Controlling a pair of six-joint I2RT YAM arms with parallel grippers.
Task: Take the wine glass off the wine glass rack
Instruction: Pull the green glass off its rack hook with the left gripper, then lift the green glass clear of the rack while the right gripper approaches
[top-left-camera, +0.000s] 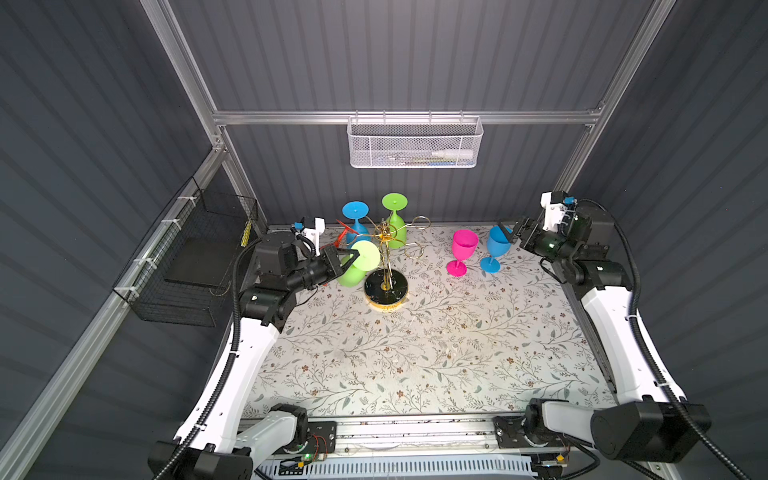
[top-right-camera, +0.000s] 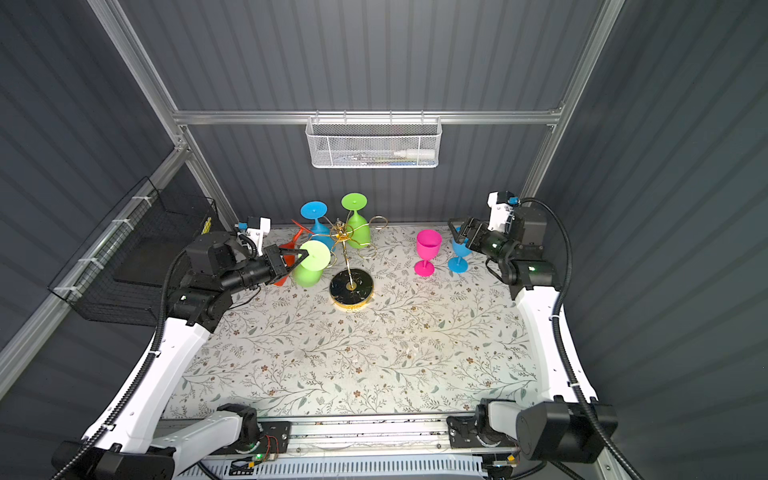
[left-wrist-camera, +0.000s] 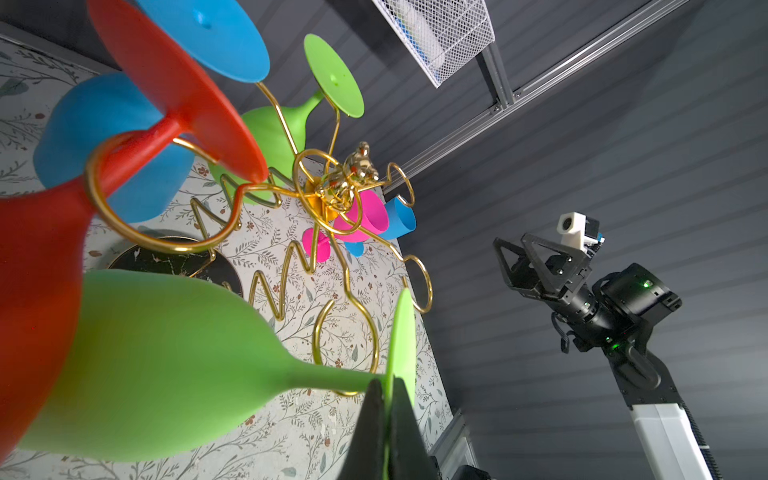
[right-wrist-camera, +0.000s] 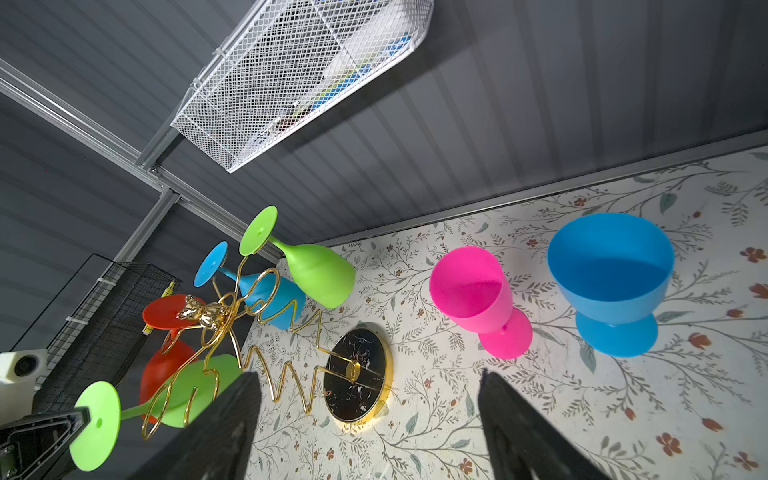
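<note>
Removal seemed begun: left pincer (left-wrist-camera: 388, 384) clamped green wine glass (left-wrist-camera: 166, 353), likely needing outward slide off rack (top-left-camera: 386, 289); right pincer (top-left-camera: 512, 233) gaped.

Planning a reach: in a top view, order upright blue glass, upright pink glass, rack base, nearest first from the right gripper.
1. Upright blue glass, beside the right gripper.
2. Pink glass, just left of it.
3. Rack base, mid-table, farther left.
</note>
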